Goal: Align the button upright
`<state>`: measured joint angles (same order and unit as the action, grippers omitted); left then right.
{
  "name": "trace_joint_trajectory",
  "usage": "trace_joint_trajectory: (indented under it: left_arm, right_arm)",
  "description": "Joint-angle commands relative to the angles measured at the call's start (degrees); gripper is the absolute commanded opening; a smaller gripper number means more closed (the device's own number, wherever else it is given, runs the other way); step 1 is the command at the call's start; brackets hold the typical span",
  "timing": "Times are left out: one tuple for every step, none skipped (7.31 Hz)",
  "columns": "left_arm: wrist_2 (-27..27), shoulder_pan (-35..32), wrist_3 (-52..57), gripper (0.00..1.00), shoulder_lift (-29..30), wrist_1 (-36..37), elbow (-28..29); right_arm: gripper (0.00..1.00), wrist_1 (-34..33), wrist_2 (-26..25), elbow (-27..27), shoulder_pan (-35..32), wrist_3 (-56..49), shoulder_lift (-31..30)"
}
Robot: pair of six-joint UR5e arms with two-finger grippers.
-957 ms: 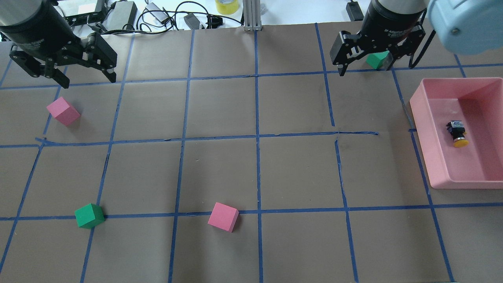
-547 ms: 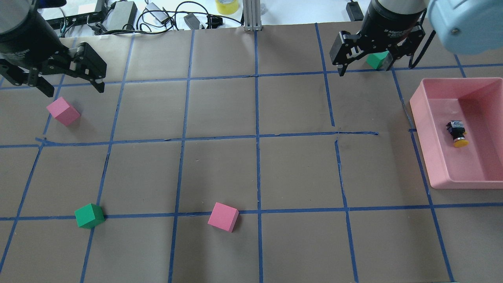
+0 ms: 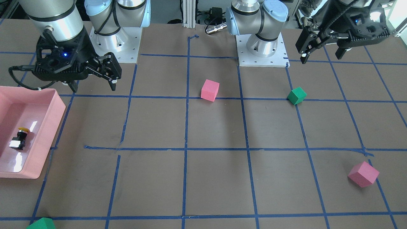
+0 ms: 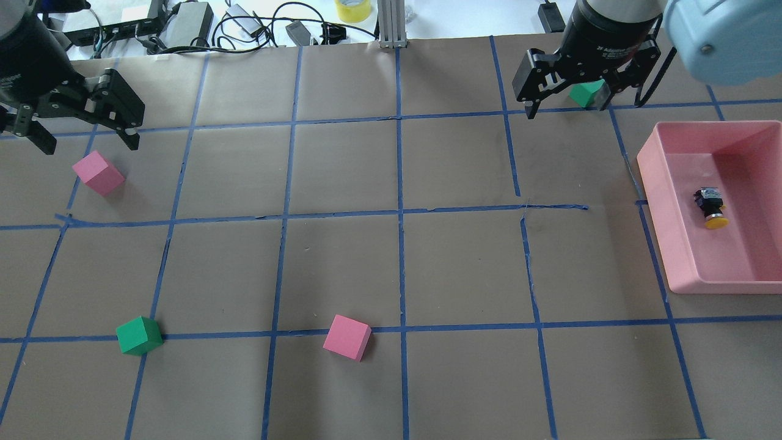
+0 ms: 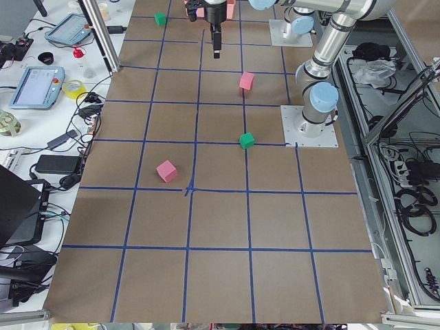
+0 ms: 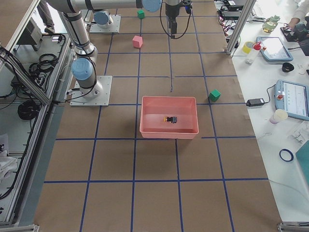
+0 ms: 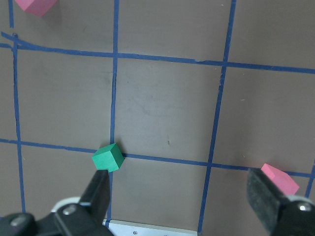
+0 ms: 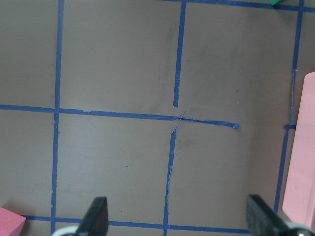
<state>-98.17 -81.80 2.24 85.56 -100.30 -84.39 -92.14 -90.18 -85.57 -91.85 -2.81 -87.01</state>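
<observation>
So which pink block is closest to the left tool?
The pink block right beside the left tool, at the table's left side. The other pink block sits far off on a tape line.

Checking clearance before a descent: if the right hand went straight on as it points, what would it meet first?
Most likely bare table near the torn tape crossing. The right hand points down, open; the pink tray lies off to its side. Exact depth is unclear.
</observation>
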Motion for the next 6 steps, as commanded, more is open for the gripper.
trace_joint_trajectory:
  left_arm:
    - [-0.8, -0.2, -0.7, 1.0, -0.3, -0.7, 0.5]
    - [-0.7, -0.2, -0.7, 1.0, 0.0, -0.4, 0.5]
    - [-0.6, -0.2, 0.3, 1.0, 0.5, 0.2, 0.7]
    - [-0.4, -0.2, -0.2, 1.0, 0.4, -0.2, 1.1]
    - [-0.4, -0.1, 0.2, 1.0, 0.6, -0.1, 0.7]
    - [-0.4, 0.0, -0.3, 1.0, 1.2, -0.3, 0.7]
  right_arm:
    - [1.0, -0.1, 0.0, 0.0, 0.0, 0.0, 0.0]
    - [1.0, 0.0, 0.1, 0.0, 0.0, -0.1, 0.0]
    - [1.0, 0.0, 0.2, 0.0, -0.1, 0.0, 0.0]
    - [1.0, 0.1, 0.0, 0.0, 0.1, -0.1, 0.0]
    - [1.0, -0.1, -0.5, 0.0, 0.2, 0.0, 0.1]
    - [1.0, -0.4, -0.6, 0.0, 0.7, 0.1, 0.2]
